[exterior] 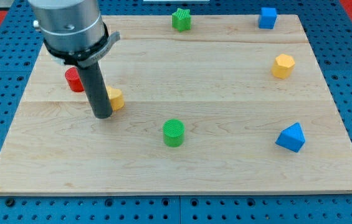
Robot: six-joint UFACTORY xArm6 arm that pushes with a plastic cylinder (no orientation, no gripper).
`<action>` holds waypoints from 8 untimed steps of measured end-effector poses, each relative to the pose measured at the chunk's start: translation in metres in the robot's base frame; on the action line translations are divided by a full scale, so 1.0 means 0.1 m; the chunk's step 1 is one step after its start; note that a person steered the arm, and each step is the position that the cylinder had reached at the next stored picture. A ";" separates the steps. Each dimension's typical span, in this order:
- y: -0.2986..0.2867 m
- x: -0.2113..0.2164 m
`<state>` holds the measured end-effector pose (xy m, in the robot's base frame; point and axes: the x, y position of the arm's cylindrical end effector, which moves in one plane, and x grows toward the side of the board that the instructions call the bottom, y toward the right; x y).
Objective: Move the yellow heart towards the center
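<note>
At the view's left, on the wooden table (225, 93), my tip (103, 116) touches the left side of the yellow heart (114, 98), which it partly hides. No pincer is fitted, only a straight dark rod, so no jaw state applies. No writing is legible. A red cylinder (73, 79) sits just behind the rod. Other blocks stand well apart: ribbed green cylinder (174, 132), green star (181, 19), blue cube (267, 17), yellow hexagon (283, 65), blue wedge (291, 137). Table grain is pale and planked.
</note>
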<state>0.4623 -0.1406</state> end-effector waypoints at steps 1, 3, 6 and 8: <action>-0.25 -0.22; 0.64 -0.29; 1.25 -0.68; 0.82 -0.29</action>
